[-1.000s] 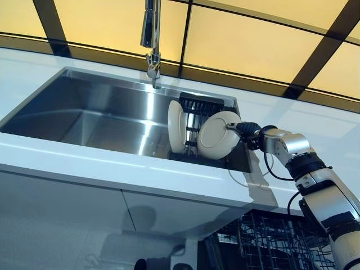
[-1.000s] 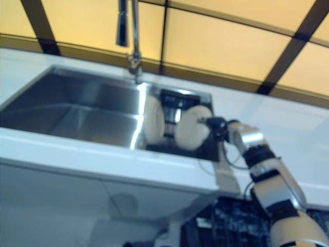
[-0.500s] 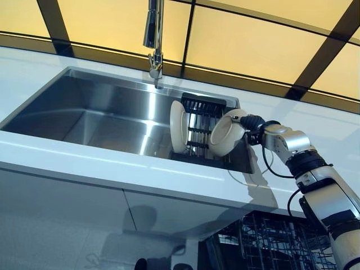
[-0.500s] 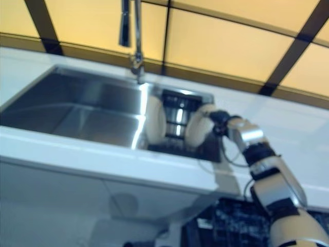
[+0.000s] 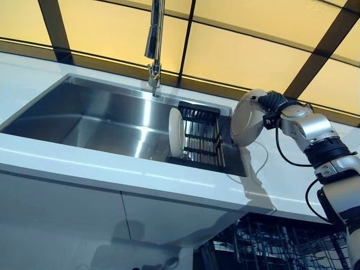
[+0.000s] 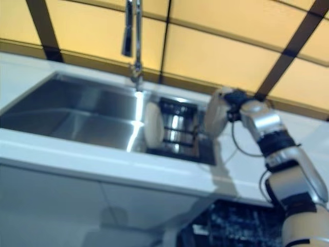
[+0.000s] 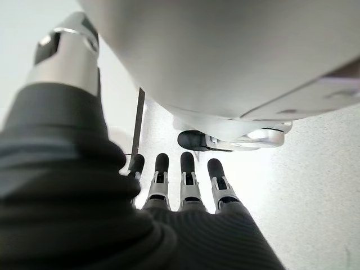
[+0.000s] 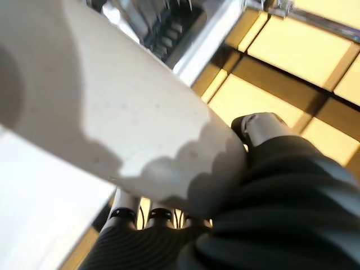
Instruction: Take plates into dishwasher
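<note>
One plate is held by its rim in the right hand, thumb on one face and fingers curled behind the other, as the right wrist view shows. It is kept on edge, raised above the right end of the sink and apart from the rack — a grip judged to suit carrying it sideways and slotting it upright later. The black rack sits in the sink's right end and holds a second plate standing on edge at its left side; the other slots look bare. The dishwasher basket shows below the table edge, and no plates can be made out in it. The left hand appears only in its own wrist view — fingers straight, nothing held.
</note>
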Robot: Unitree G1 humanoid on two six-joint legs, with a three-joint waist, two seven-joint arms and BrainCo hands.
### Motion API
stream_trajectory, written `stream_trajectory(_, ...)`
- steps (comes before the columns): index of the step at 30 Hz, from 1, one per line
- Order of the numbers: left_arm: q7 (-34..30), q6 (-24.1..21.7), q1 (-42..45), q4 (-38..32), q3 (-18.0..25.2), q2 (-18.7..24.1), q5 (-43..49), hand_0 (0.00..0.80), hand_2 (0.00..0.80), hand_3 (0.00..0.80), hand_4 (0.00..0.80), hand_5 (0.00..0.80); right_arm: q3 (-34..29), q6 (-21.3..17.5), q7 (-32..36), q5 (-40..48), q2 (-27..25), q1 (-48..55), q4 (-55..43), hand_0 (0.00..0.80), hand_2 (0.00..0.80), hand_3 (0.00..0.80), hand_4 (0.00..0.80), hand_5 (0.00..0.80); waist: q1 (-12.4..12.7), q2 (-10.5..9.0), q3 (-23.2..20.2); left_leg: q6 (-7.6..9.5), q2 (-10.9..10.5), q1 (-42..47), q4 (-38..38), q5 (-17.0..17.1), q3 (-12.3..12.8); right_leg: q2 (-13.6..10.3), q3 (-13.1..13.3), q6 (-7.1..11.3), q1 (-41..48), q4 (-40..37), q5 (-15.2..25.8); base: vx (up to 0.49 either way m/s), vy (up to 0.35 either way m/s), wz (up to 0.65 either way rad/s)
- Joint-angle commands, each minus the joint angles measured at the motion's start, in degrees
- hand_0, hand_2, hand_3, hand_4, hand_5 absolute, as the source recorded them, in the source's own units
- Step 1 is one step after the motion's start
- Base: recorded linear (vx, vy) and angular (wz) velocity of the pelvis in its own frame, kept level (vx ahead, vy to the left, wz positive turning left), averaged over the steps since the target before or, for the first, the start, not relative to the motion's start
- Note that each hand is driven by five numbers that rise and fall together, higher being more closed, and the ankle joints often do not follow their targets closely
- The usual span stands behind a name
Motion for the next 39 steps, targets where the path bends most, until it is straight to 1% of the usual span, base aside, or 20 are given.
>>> stream_trajectory(1,-0.14,-0.35,-1.09,2.01,-2.54,-0.38,-0.7,0.0,0.0,0.0,0.0,0.0,5.76,-5.07,-2.02,-2.75,-6.58,-10.07,-0.23,0.8,0.8,0.8,0.8,0.8,-0.86,-0.02,-2.21,3.3,-2.01,4.18,-0.13,-5.74,1.21,-3.58,1.53,5.17,-1.02,2.29,3.59,-0.044,0.053,-0.13)
stream_trajectory(7,-0.09,0.25,-1.6,1.52,-2.64,0.25,-1.17,0.0,0.0,0.0,0.0,0.0,6.28,-6.36,-0.5,-3.83,-9.74,-10.53,-0.58,0.8,0.8,0.8,0.8,0.8,-2.02,0.05,-2.73,3.79,-2.4,5.06,0.18,-6.2,1.85,-4.16,2.79,5.76,-2.47,4.16,4.48,-0.055,0.055,-0.11)
stream_trajectory(14,-0.34,0.25,-1.71,1.62,-2.37,0.43,-1.17,0.0,0.0,0.0,0.0,0.0,7.29,-5.51,2.9,-2.95,-13.27,-11.11,0.37,0.8,0.8,0.8,0.8,0.8,-3.14,-0.27,-3.37,3.98,-2.71,5.67,0.45,-6.8,2.67,-4.71,3.55,5.9,-3.38,5.07,5.98,-0.028,0.042,-0.08)
stream_trajectory(16,-0.42,0.41,-1.72,1.56,-2.49,0.48,-0.79,0.0,0.0,0.0,0.0,0.0,7.91,-6.29,4.63,-2.03,-14.52,-11.34,1.53,0.8,0.8,0.8,0.8,0.8,-3.31,-0.49,-3.57,4.08,-2.75,5.85,0.55,-7.04,2.73,-4.78,3.85,5.86,-3.49,5.07,6.22,-0.021,0.025,-0.09)
stream_trajectory(19,-0.82,0.26,-1.7,1.74,-2.44,0.58,-0.68,0.0,0.0,0.0,0.0,0.0,7.61,-7.04,6.09,-1.58,-15.29,-11.16,2.32,0.8,0.8,0.8,0.8,0.8,-3.56,-0.67,-3.77,4.16,-2.8,6.1,0.82,-7.38,3.08,-4.94,3.93,5.83,-3.6,5.12,6.37,-0.012,0.024,-0.11)
stream_trajectory(22,-1.57,0.15,-1.68,1.72,-2.54,0.4,-0.31,0.0,0.0,0.0,0.0,0.0,7.11,-6.81,7.23,-0.27,-16.41,-10.54,2.26,0.8,0.8,0.8,0.8,0.8,-4.0,-0.46,-3.96,4.33,-2.94,6.25,1.17,-7.84,3.37,-5.08,4.22,5.71,-3.58,4.91,6.36,-0.013,0.07,-0.12)
stream_trajectory(25,-1.98,0.46,-1.23,2.02,-2.4,0.42,1.78,0.0,0.0,0.0,0.0,0.0,5.91,-6.56,9.61,-0.04,-18.44,-8.01,2.39,0.8,0.8,0.8,0.8,0.8,-4.85,-0.53,-4.25,4.48,-3.37,6.44,2.36,-8.96,3.51,-5.54,5.33,5.86,-4.4,4.76,7.59,0.053,0.055,-0.16)
stream_trajectory(27,-2.03,0.58,-0.86,2.15,-2.01,0.74,3.04,0.0,0.0,0.0,0.0,0.0,4.72,-7.03,11.63,-0.38,-19.45,-6.26,2.55,0.8,0.8,0.8,0.8,0.8,-5.41,-0.31,-4.17,3.98,-3.11,7.08,2.44,-9.08,4.05,-5.97,5.0,6.25,-5.04,3.73,9.14,0.035,0.014,-0.12)
stream_trajectory(29,-2.17,0.77,-0.85,2.2,-1.95,1.03,3.51,0.0,0.0,0.0,0.0,0.0,3.87,-7.58,12.26,-0.87,-19.64,-4.84,2.32,0.8,0.8,0.8,0.8,0.8,-5.59,-0.1,-3.94,3.81,-2.89,7.31,2.37,-8.92,4.39,-6.04,4.5,6.48,-6.04,4.65,9.77,-0.046,0.003,-0.17)
stream_trajectory(30,-1.83,1.27,-0.91,2.01,-1.84,1.49,3.23,0.0,0.0,0.0,0.0,0.0,2.96,-8.21,12.73,-0.67,-19.54,-3.16,0.91,0.8,0.8,0.8,0.8,0.8,-5.58,0.4,-3.59,3.67,-2.41,7.04,2.37,-8.07,5.87,-6.06,2.9,6.4,-6.45,7.52,9.65,-0.144,0.009,-0.36)
stream_trajectory(32,-1.48,1.73,-0.98,1.85,-1.71,1.85,2.52,0.0,0.0,0.0,0.0,0.0,2.26,-7.94,13.18,-0.58,-19.44,-1.95,-0.95,0.8,0.8,0.8,0.8,0.8,-5.55,0.88,-3.43,3.76,-2.07,6.63,2.33,-7.39,6.92,-6.02,2.53,6.1,-6.27,9.91,9.1,-0.165,0.016,-0.69)
stream_trajectory(33,-1.35,2.03,-1.1,1.87,-1.32,2.05,1.69,0.0,0.0,0.0,0.0,0.0,1.58,-8.05,13.86,-0.29,-19.49,-0.85,-2.2,0.8,0.8,0.8,0.8,0.8,-5.52,1.29,-3.47,3.97,-1.91,6.18,2.23,-6.91,7.75,-5.92,2.12,5.85,-5.82,11.72,8.42,-0.195,0.034,-0.93)
stream_trajectory(34,-1.53,2.39,-1.25,1.97,-0.53,2.29,1.07,0.0,0.0,0.0,0.0,0.0,0.39,-7.8,15.26,-0.65,-19.66,0.63,-3.76,0.8,0.8,0.8,0.8,0.8,-5.36,2.0,-3.62,4.24,-1.44,5.61,1.83,-6.21,8.63,-5.39,1.62,5.48,-5.07,14.51,6.99,-0.229,0.031,-0.86)
stream_trajectory(35,-1.66,2.39,-1.2,2.11,-0.14,2.32,1.06,0.0,0.0,0.0,0.0,0.0,-0.35,-7.83,16.19,-0.47,-19.82,1.92,-4.49,0.8,0.8,0.8,0.8,0.8,-5.2,2.41,-3.81,4.34,-1.1,5.33,1.53,-5.81,9.22,-4.96,0.99,5.25,-4.48,15.76,5.77,-0.177,0.017,-0.45)
stream_trajectory(36,-1.73,2.37,-1.12,2.14,-0.08,2.36,1.06,0.0,0.0,0.0,0.0,0.0,-0.68,-7.98,16.4,-0.58,-19.84,2.46,-4.71,0.8,0.8,0.8,0.8,0.8,-5.08,2.47,-3.84,4.35,-1.03,5.3,1.46,-5.74,9.39,-4.81,0.84,5.19,-4.29,16.17,5.33,-0.139,0.002,-0.36)
stream_trajectory(38,-1.83,1.82,-0.38,2.35,0.57,2.3,1.36,0.0,0.0,0.0,0.0,0.0,-2.02,-8.57,17.65,-1.57,-19.61,5.26,-5.67,0.8,0.8,0.8,0.8,0.8,-4.44,2.76,-4.11,4.51,-0.76,4.53,1.37,-5.18,10.57,-3.79,-0.4,4.95,-2.78,17.39,2.81,-0.155,-0.016,-0.42)
stream_trajectory(39,-1.96,1.56,0.13,2.45,1.1,2.45,1.3,0.0,0.0,0.0,0.0,0.0,-2.34,-9.33,18.56,-2.12,-19.32,6.19,-5.6,0.8,0.8,0.8,0.8,0.8,-3.96,2.65,-4.37,4.54,-0.67,3.98,1.37,-4.67,11.76,-2.73,-1.56,4.72,-1.15,16.69,0.5,-0.219,-0.063,-0.54)
